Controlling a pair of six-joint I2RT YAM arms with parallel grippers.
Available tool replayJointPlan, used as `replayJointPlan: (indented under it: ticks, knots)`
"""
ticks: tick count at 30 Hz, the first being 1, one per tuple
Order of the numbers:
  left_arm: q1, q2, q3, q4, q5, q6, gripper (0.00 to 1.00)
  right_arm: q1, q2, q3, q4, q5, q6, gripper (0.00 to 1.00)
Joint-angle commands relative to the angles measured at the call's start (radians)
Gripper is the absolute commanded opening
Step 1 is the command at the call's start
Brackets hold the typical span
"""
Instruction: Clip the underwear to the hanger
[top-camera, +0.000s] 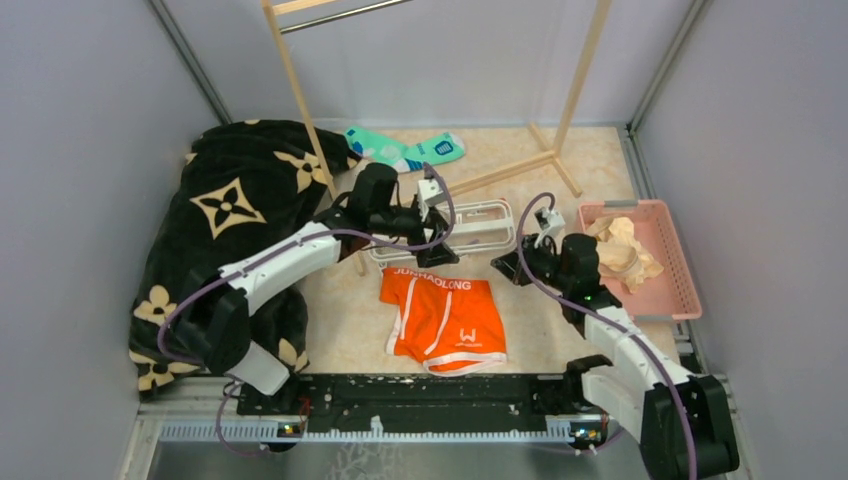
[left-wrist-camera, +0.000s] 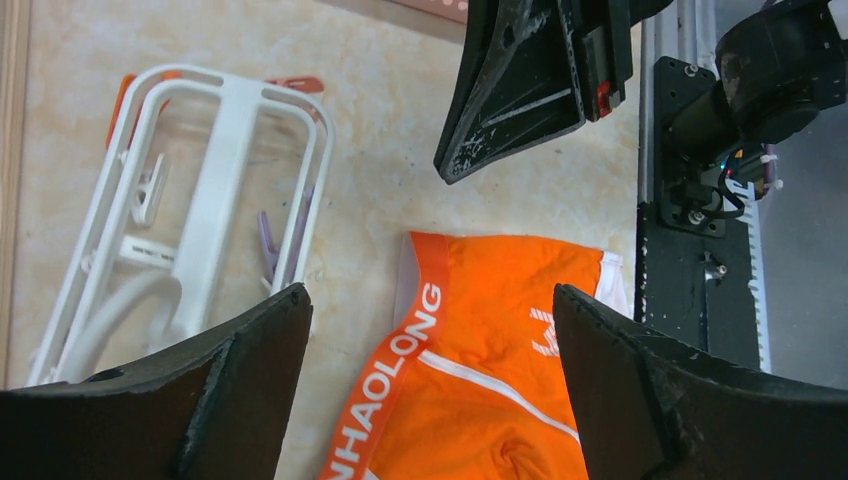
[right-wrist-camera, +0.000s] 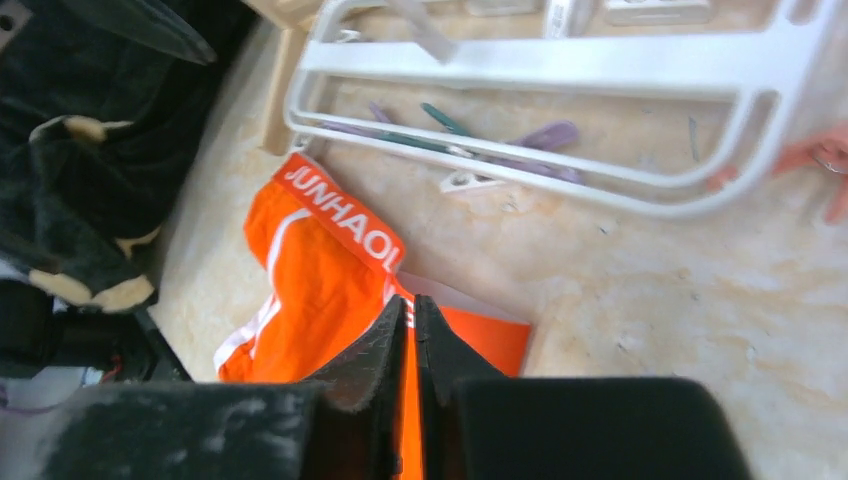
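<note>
Teal sock (top-camera: 405, 150) lies behind white hanger (left-wrist-camera: 213, 200).

Soft, even light from above keeps the pale surface (top-camera: 345, 320) bright with only faint shadows beneath the arms, the black blanket (top-camera: 250, 170) swallows detail, and the right pincer (right-wrist-camera: 411, 310) sits slightly out of focus close to its wrist camera.

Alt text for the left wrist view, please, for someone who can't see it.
The open left gripper hovers over the orange underwear, which lies flat on the tabletop with its JUNHAOLONG lettering readable. The white hanger lies flat to the left, apart from the underwear. The right gripper hangs at the top edge.
</note>
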Motion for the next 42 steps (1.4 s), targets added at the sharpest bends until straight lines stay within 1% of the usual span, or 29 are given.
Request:
replayJointPlan:
  ticks: [1, 2, 4, 6, 8, 10, 13, 15, 18, 26, 32, 35, 38, 42]
  knots:
    - [-0.008, 0.115, 0.113, -0.041, 0.095, 0.071, 0.93, 0.012, -0.017, 0.069, -0.208, 0.182, 0.0, 0.21]
    - [-0.015, 0.151, 0.151, -0.084, 0.085, 0.077, 0.91, 0.012, -0.032, 0.07, -0.241, 0.242, 0.045, 0.31]
    - [-0.04, 0.219, 0.22, -0.175, 0.042, 0.093, 0.88, 0.011, -0.089, 0.049, -0.272, 0.345, 0.147, 0.4]
    - [-0.074, 0.245, 0.225, -0.192, -0.011, 0.101, 0.88, 0.012, -0.175, 0.018, -0.319, 0.473, 0.253, 0.42]
    - [-0.11, 0.269, 0.226, -0.199, -0.077, 0.122, 0.88, 0.011, -0.275, -0.012, -0.385, 0.564, 0.317, 0.43]
    - [-0.142, 0.31, 0.257, -0.232, -0.119, 0.146, 0.87, 0.012, -0.369, -0.02, -0.454, 0.627, 0.346, 0.43]
    - [-0.17, 0.394, 0.331, -0.3, -0.167, 0.16, 0.84, 0.01, -0.493, -0.016, -0.538, 0.675, 0.344, 0.43]
    - [-0.188, 0.449, 0.384, -0.35, -0.211, 0.171, 0.8, 0.01, -0.559, -0.016, -0.566, 0.672, 0.338, 0.43]
    - [-0.208, 0.504, 0.425, -0.374, -0.267, 0.179, 0.78, 0.01, -0.607, -0.017, -0.591, 0.656, 0.335, 0.43]
    - [-0.237, 0.552, 0.432, -0.396, -0.36, 0.204, 0.75, 0.009, -0.599, -0.014, -0.585, 0.617, 0.319, 0.43]
    - [-0.261, 0.579, 0.442, -0.423, -0.361, 0.22, 0.7, 0.009, -0.597, -0.013, -0.593, 0.601, 0.304, 0.43]
    - [-0.271, 0.585, 0.443, -0.443, -0.335, 0.228, 0.63, 0.01, -0.599, -0.016, -0.59, 0.594, 0.304, 0.43]
    - [-0.277, 0.581, 0.436, -0.452, -0.32, 0.233, 0.51, 0.01, -0.598, -0.017, -0.585, 0.589, 0.301, 0.43]
    - [-0.278, 0.569, 0.437, -0.453, -0.342, 0.234, 0.38, 0.01, -0.598, -0.026, -0.559, 0.574, 0.288, 0.43]
